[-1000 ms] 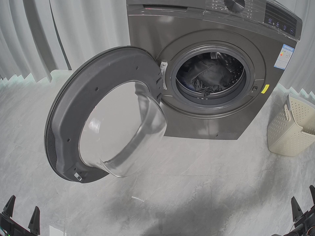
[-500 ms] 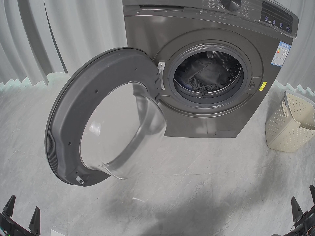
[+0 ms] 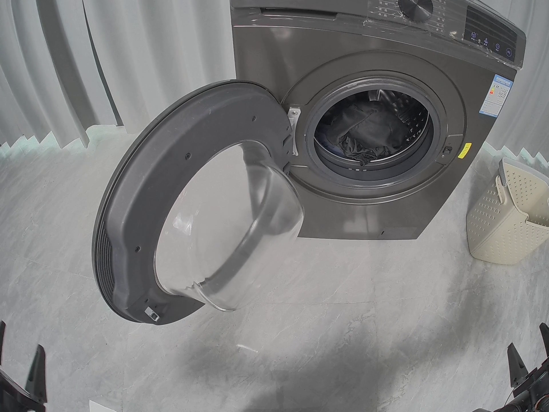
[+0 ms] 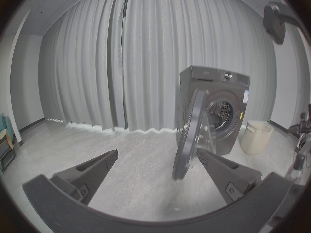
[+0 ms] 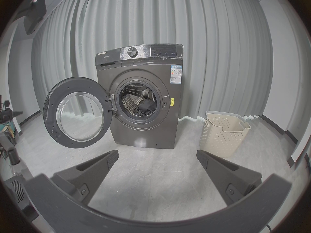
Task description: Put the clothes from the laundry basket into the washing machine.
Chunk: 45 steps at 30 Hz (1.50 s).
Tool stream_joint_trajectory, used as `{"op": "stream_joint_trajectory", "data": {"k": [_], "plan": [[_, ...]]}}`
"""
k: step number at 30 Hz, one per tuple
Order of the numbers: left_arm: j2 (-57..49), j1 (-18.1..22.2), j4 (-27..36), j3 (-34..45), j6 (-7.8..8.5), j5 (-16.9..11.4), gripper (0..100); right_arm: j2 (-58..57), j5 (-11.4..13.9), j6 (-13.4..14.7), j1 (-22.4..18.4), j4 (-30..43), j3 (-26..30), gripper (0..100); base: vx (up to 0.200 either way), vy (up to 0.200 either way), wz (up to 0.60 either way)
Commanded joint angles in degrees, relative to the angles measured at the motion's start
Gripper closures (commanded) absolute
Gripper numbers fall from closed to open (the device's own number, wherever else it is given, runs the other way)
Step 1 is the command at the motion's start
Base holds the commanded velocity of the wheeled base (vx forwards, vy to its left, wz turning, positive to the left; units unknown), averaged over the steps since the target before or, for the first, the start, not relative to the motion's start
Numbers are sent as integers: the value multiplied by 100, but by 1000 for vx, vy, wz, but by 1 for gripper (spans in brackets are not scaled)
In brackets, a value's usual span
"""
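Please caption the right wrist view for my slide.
Open right claw faces washing machine: door open, dark clothes inside, laundry basket beside it.

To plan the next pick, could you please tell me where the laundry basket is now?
In the head view the laundry basket stands on the floor at the right edge, beside the washing machine.

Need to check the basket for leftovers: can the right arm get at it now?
Probably not yet. Bare floor lies between the right arm and the basket beside the washing machine, so nothing blocks it, but it looks too far off; the robot would likely need to roll closer.
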Motion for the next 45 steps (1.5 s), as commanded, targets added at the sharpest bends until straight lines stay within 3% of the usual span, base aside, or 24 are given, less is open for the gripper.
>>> {"op": "stream_joint_trajectory", "data": {"k": [1, 7, 14, 18, 25, 32, 33, 34, 35, 39, 45], "plan": [[1505, -249, 218, -1480, -36, -674, 0, -90, 0, 4, -2, 2, 101, 0, 0, 0, 0], [3237, -574, -371, -1805, -220, -1272, 0, -90, 9, 4, -2, 2, 101, 0, 0, 0, 0], [4494, -601, -1135, -1963, -220, -1834, 0, -90, 9, -4, -2, 2, 101, 0, 0, 0, 0], [5170, -610, -1452, -2086, -212, -1984, 0, -90, 9, -4, -2, 2, 101, 0, 0, 0, 0], [6093, -908, -2120, -2280, -229, -2063, 0, -90, 9, -4, -2, 2, 101, 0, 0, 0, 0], [6585, -1726, -2709, -2289, -300, -2063, 0, -90, 9, -4, -2, 2, 101, 0, 0, 0, 0], [6533, -2042, -2726, -2262, -405, -2063, 0, -90, 9, -4, -2, 2, 101, 0, 0, 0, 0], [6515, -2095, -2726, -2253, -423, -2054, 0, -90, 9, -4, -2, 2, 101, 0, 0, 0, 0], [6436, -2473, -2726, -2218, -537, -2037, 0, -90, 9, -4, -2, 2, 101, 0, 0, 0, 0], [6128, -3167, -2691, -2148, -748, -1993, 0, -90, 9, -4, -2, 2, 101, 0, 0, 0, 0], [5777, -3255, -2647, -2060, -836, -1975, 0, -90, 9, -4, -2, 2, 101, 0, 0, 0, 0]]}}
